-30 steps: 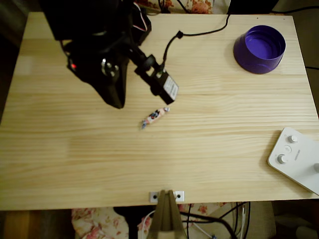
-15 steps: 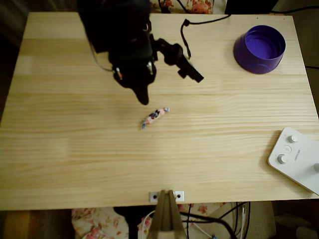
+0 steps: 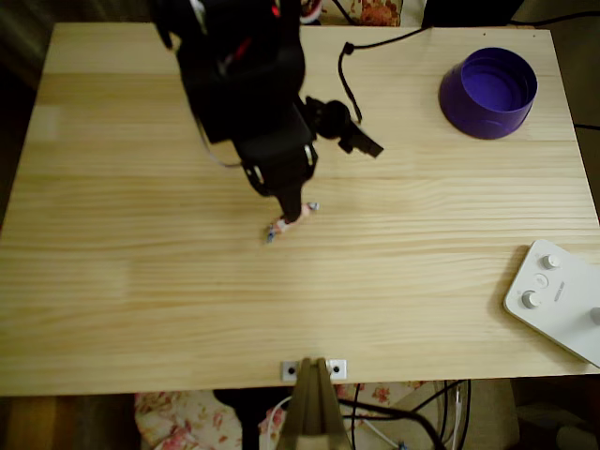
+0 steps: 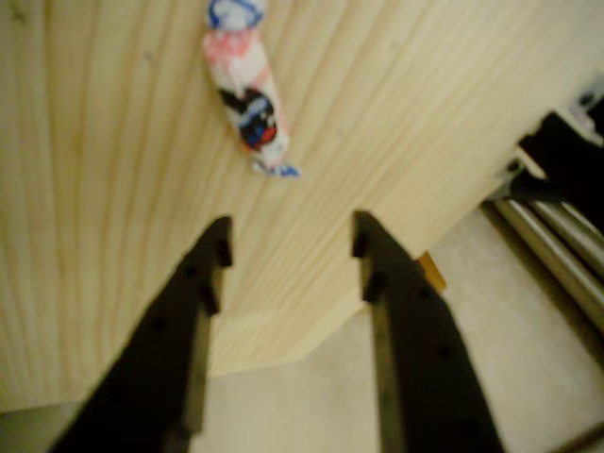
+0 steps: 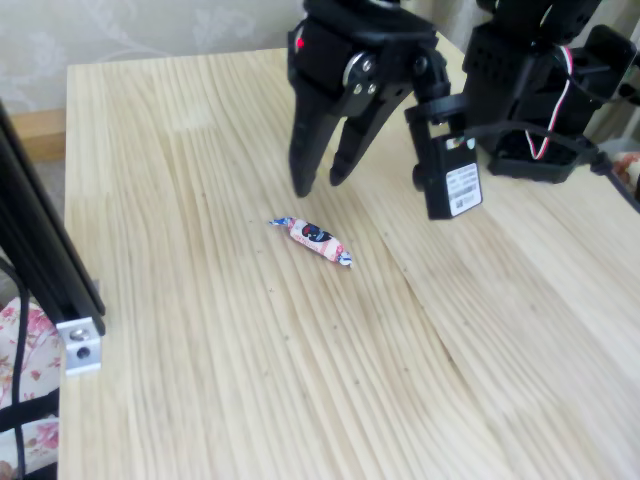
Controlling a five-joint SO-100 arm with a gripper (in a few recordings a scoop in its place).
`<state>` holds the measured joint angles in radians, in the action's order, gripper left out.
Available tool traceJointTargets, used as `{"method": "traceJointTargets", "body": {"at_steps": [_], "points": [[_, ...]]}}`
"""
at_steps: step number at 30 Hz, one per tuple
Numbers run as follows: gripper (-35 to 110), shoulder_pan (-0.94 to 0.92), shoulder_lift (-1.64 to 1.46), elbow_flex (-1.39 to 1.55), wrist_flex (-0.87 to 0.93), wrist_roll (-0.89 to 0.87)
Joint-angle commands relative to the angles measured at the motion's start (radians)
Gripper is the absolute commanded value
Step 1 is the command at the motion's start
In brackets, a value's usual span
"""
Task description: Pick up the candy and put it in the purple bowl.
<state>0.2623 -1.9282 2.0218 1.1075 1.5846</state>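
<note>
While the candy lies flat on the bare wood table near its middle, exactly where it lay a second ago, the arm has swung in from the left of the overhead view and now hangs right over it, so that the black gripper covers part of the wrapper from above. Seen from the fixed view, the gripper stands just behind the candy with its jaws spread and nothing between them, tips close above the wood but not touching the sweet. The wrist view agrees: both fingers point at the candy, which sits a little ahead of the gap. This looks like the end of the approach, with the descent and closing not yet done. Well apart, at the far right corner, the purple bowl waits empty.
</note>
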Motion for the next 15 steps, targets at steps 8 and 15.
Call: {"method": "traceJointTargets", "body": {"at_steps": [8, 15], "points": [[24, 0.051, 0.037, -0.179, 0.15, 0.008], [26, 0.052, 0.147, -0.21, 0.147, 0.008]]}}
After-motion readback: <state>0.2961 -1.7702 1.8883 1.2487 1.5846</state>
